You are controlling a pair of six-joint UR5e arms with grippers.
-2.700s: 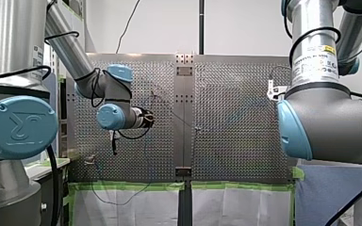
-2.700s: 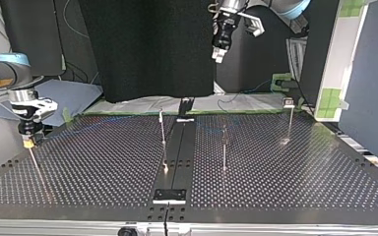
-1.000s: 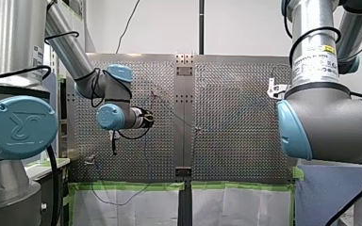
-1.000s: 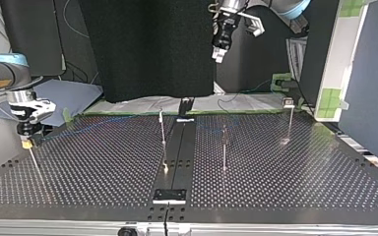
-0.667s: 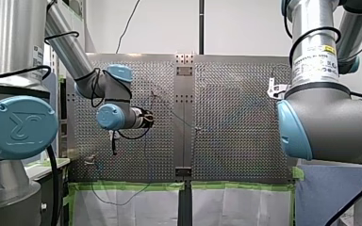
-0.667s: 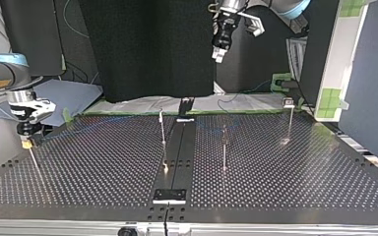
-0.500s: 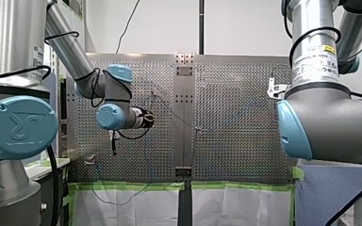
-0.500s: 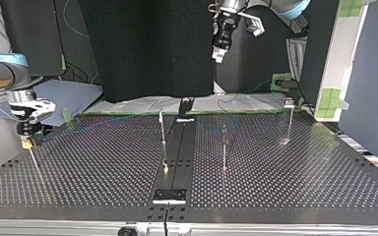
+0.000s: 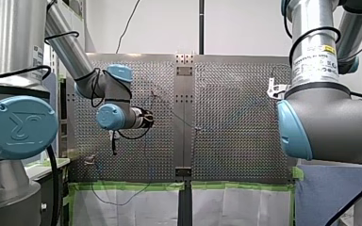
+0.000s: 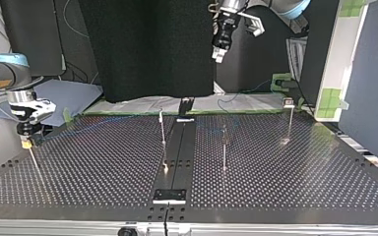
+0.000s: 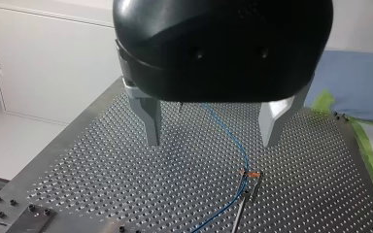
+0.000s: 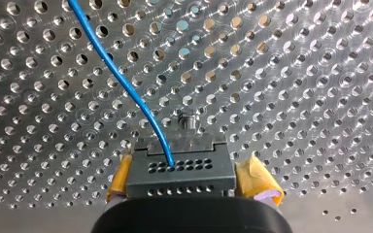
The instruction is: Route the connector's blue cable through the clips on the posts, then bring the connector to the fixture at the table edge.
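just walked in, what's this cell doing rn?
Cable routing job. My right tool, near the top view's left table edge, is shut on the gray connector. Its blue cable trails across the perforated table past a clip on a post. My left tool hangs open above the table, holding nothing.

My right gripper (image 10: 27,143), carrying the connector (image 12: 180,172), has stayed still near the top view's left edge.
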